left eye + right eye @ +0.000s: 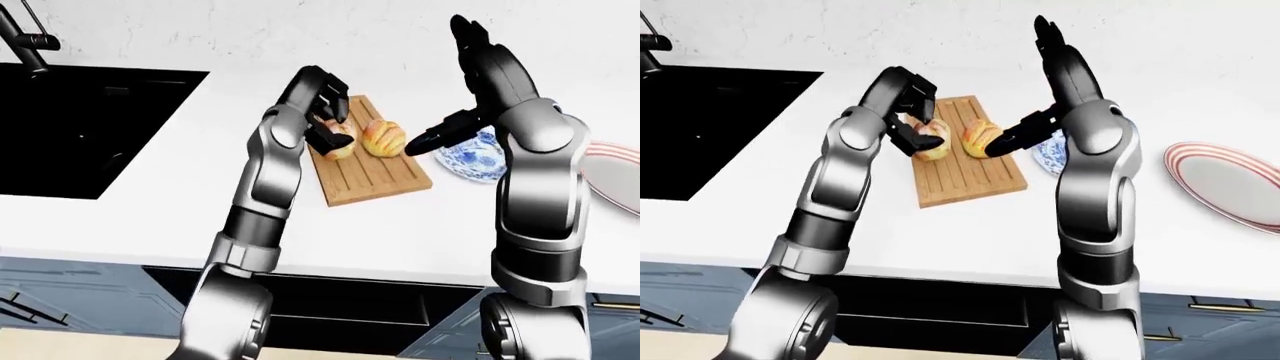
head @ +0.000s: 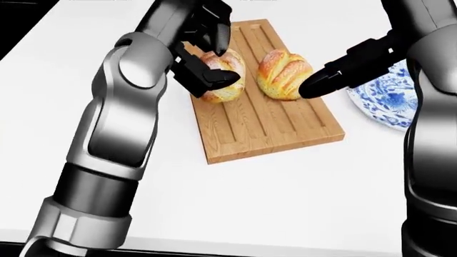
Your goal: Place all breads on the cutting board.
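A wooden cutting board [image 2: 275, 126] lies on the white counter. One golden bread roll [image 2: 284, 75] rests on its upper half, free of any hand. A second roll [image 2: 223, 80] sits over the board's upper left edge, with my left hand [image 2: 212, 67] shut on it from above. I cannot tell whether this roll touches the wood. My right hand [image 1: 455, 86] is open and raised to the right of the board. Its black thumb [image 2: 343, 69] points at the free roll, just off its right side.
A blue-patterned plate [image 2: 391, 99] lies right of the board, under my right arm. A red-rimmed plate [image 1: 1225, 180] lies further right. A black sink [image 1: 80, 127] with a faucet [image 1: 25, 37] fills the left. The counter edge runs along the bottom of the head view.
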You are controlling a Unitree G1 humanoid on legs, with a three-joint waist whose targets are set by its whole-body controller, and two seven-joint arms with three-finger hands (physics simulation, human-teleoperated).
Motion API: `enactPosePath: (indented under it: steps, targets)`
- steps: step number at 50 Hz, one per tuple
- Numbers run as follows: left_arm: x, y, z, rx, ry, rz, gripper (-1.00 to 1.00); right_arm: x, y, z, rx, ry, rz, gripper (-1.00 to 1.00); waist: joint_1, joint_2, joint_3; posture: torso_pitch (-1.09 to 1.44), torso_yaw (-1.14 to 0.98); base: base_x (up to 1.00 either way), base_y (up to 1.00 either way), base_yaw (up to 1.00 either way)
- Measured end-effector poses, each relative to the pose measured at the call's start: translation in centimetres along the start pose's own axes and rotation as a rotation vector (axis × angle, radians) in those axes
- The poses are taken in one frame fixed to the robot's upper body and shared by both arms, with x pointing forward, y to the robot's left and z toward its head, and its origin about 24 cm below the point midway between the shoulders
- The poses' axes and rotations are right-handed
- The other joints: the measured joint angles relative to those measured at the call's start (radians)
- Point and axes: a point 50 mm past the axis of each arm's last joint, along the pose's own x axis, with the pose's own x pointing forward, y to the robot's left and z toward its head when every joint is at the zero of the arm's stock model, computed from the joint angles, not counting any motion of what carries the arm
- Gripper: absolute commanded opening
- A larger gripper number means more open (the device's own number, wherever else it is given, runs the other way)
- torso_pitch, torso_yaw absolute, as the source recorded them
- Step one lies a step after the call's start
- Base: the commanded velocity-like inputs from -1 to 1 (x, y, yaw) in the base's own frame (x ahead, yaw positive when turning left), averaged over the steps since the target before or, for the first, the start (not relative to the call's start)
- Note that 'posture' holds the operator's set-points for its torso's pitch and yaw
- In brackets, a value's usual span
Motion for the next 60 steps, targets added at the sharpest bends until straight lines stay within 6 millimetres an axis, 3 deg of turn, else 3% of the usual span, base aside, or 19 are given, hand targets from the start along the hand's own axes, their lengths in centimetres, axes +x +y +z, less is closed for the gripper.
enactPosePath:
  steps: [22, 28, 30, 47, 55, 60]
  targets:
    - [1.1, -2.7, -0.9, -0.007, 0.018, -0.031, -1.0, 0.0, -0.1, 0.1, 0.014, -0.01, -0.006, 1.0, -0.001, -0.003, -0.003, 0.0, 0.0, 0.0, 0.0, 0.0]
    - [1.0, -2.8, -0.7, -0.009, 0.009, -0.035, -0.57, 0.0, -0.1, -0.2, 0.016, -0.003, -0.002, 1.0, -0.001, -0.002, -0.003, 0.0, 0.0, 0.0, 0.0, 0.0]
    - [1.0, -2.8, -0.6, -0.007, 0.007, -0.037, -0.33, 0.0, 0.0, -0.2, 0.017, -0.005, -0.002, 1.0, -0.001, -0.002, -0.004, 0.0, 0.0, 0.0, 0.0, 0.0]
    - [0.6, -2.2, -0.2, 0.002, -0.003, -0.038, -0.22, 0.2, 0.2, -0.7, 0.02, 0.001, -0.001, 1.0, -0.002, -0.002, -0.003, 0.0, 0.0, 0.0, 0.0, 0.0]
    - [0.3, -1.3, 0.8, -0.002, -0.026, -0.022, 0.04, 0.0, 0.2, -0.5, 0.022, -0.005, 0.0, 1.0, -0.001, -0.001, -0.005, 0.0, 0.0, 0.0, 0.0, 0.0]
    - [0.2, -1.2, 0.9, -0.015, -0.027, -0.032, 0.05, 0.0, 0.2, -0.4, 0.021, -0.008, 0.003, 1.0, -0.001, -0.002, -0.002, 0.0, 0.0, 0.0, 0.0, 0.0]
